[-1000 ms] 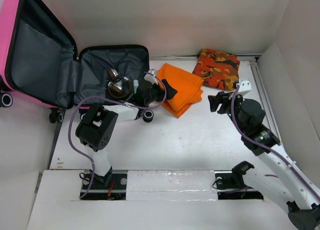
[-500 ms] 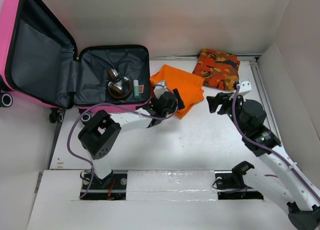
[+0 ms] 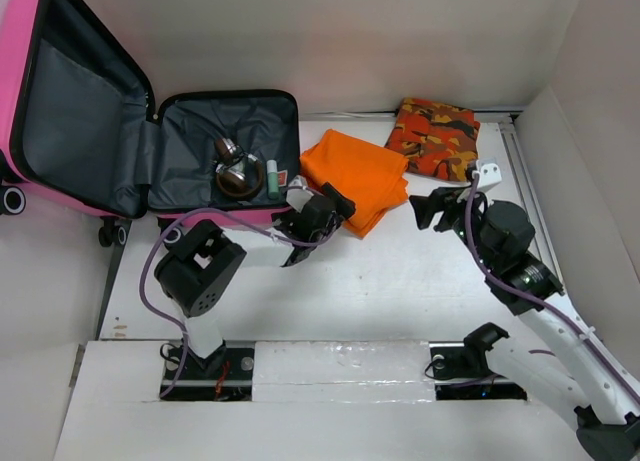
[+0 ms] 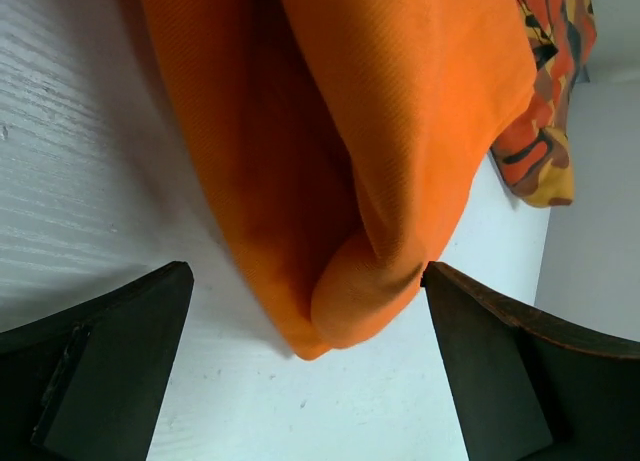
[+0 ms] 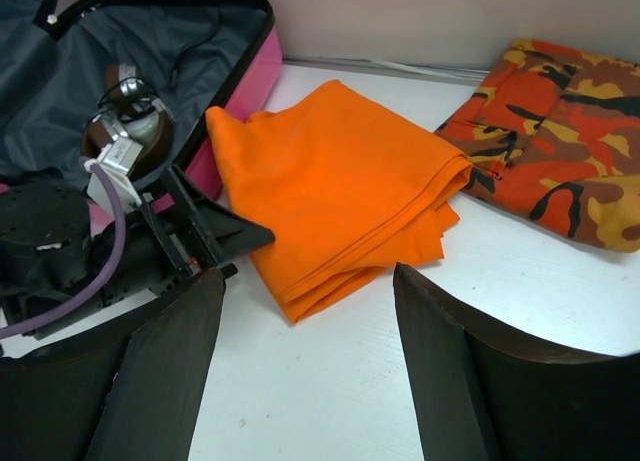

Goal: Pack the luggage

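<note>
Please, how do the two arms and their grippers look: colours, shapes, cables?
The left arm and the right arm have bulky black joints and white links. A purple cable loops along each. The left gripper and the right gripper have two broad, matte black fingers each.

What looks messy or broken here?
Nothing is spilled or broken. Only the orange cloth looks a little untidy: its folded layers stick out unevenly at the near corner, beside the open suitcase.
</note>
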### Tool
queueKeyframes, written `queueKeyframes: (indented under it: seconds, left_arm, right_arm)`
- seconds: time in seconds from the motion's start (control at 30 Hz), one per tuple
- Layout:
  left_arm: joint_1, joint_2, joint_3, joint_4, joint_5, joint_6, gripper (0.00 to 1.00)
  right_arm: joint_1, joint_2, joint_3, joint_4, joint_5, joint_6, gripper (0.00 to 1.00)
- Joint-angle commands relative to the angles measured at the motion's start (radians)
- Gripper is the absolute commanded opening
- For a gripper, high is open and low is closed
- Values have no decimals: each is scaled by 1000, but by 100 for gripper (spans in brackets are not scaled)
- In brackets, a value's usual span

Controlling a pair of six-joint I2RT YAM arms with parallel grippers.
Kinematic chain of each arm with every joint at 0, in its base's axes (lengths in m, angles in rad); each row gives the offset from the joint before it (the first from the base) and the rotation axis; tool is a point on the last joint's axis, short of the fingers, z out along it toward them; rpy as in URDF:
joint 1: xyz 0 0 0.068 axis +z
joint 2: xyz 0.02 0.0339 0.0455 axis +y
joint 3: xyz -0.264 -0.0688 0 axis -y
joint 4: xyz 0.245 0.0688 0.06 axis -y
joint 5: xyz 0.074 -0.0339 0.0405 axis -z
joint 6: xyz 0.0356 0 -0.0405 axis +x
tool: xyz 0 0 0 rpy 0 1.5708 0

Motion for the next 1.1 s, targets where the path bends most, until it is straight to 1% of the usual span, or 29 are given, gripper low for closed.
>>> queueKeyframes:
  seconds: [0.0, 0.03, 0.07, 0.1, 0.13, 0.23, 0.33, 0.4, 0.43, 0.47, 0.53, 0.57, 0.6, 0.63, 0.77, 0.83, 0.87, 0.93, 0.97, 1.0, 1.03, 1.07]
  left_arm:
    - [27, 42, -8, 125, 25, -77, 100]
    - [27, 68, 26, 87, 34, -78, 100]
    - [37, 96, 98, 47, 34, -78, 100]
    - [38, 140, 127, -26, 25, -90, 100]
    - [38, 154, 143, -39, 16, -99, 100]
    - [38, 196, 143, 7, 7, -110, 100]
    - [38, 265, 215, -30, 7, -122, 100]
    - [38, 279, 236, -41, -14, -113, 94]
    - [38, 279, 227, -5, -15, -113, 90]
    - [38, 279, 212, 35, 5, -101, 59]
    - [67, 279, 171, 101, 33, -73, 37]
    - [76, 279, 170, 144, 71, -58, 23]
    - [76, 279, 170, 145, 82, -49, 1]
    - [88, 279, 181, 145, 91, -48, 0]
    - [97, 265, 195, 178, 142, 43, 0]
    - [97, 242, 227, 178, 185, 123, 0]
    - [97, 230, 285, 163, 203, 155, 0]
    - [88, 210, 391, 61, 280, 233, 0]
    - [88, 210, 467, -8, 295, 325, 0]
    - [100, 223, 629, -132, 312, 381, 0]
    - [110, 240, 725, -214, 374, 433, 0]
    - [123, 259, 824, -296, 392, 470, 0]
  right_arm:
    - [8, 8, -5, 41, -35, -16, 74]
    - [8, 9, -5, 41, -45, -16, 74]
    - [8, 9, -5, 41, -46, -16, 74]
    - [8, 9, -5, 41, -46, -16, 74]
    - [8, 9, -5, 41, -46, -16, 74]
    - [8, 9, -5, 41, -46, -16, 74]
    - [8, 9, -5, 41, -46, -16, 74]
    - [8, -1, -5, 41, -46, -16, 74]
    - [8, -1, -5, 41, -46, -16, 74]
    - [8, -1, -5, 41, -46, -16, 74]
    - [8, -13, -5, 41, -46, -16, 74]
    - [8, -25, -5, 41, -46, -16, 74]
    - [8, -25, -5, 41, -46, -16, 74]
    - [8, -36, -5, 41, -46, -16, 74]
    - [8, -56, -5, 41, -55, -16, 74]
    - [8, -65, 4, 32, -55, -16, 74]
    - [8, -65, 4, 32, -55, -16, 74]
    - [8, -65, 13, 32, -55, -16, 74]
    - [8, -65, 13, 32, -55, -16, 74]
    - [8, -65, 22, 32, -55, -16, 74]
    - [8, -65, 22, 32, -55, -16, 74]
    - [8, -65, 22, 32, -55, -16, 74]
